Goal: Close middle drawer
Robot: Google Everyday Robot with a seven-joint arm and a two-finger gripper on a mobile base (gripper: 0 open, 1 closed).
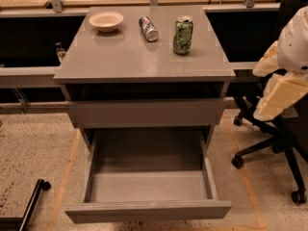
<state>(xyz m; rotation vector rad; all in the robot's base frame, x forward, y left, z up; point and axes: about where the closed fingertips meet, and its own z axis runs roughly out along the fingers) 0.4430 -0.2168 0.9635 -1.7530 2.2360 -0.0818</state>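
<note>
Looking down in the camera view, the middle drawer (147,211) sits at 6 o'clock, pulled far out; the closing push seems not yet begun. The gripper (280,96) hangs at 3 o'clock, well apart from it; it is at least partly spread; whether it is closing cannot be told. Next it likely must reach the drawer's front and press toward 12 o'clock. Anything below is hidden.

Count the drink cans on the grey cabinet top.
2. A green aluminium can stands upright at back right; a silver-blue can lies on its side left of it, beside the cream bowl. None looks hidden. The pincer is in view.
</note>
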